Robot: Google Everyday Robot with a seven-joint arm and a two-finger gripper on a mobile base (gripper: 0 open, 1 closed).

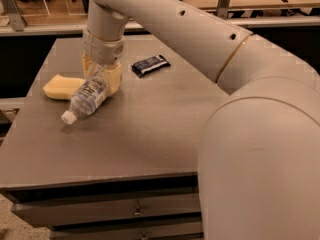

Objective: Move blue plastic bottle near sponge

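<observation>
Near the worktop's left edge, the gripper (103,78) was opening around the blue plastic bottle (88,97), just beside the sponge (60,87).

— What lies on the tabletop (150,129)?
— Everything sits in the upper left of the frame. The sponge (60,86) is furthest left. The bottle (89,96) lies just to its right, slanting, with its cap toward the lower left. I cannot tell whether they touch.
— And the hand?
— The hand (101,81) comes down from above and is opening around the bottle's upper-right end.
— Anything else?
— A snack bar (150,65) lies right of the hand, further back and apart. Drawers (125,209) sit below the tabletop.
</observation>
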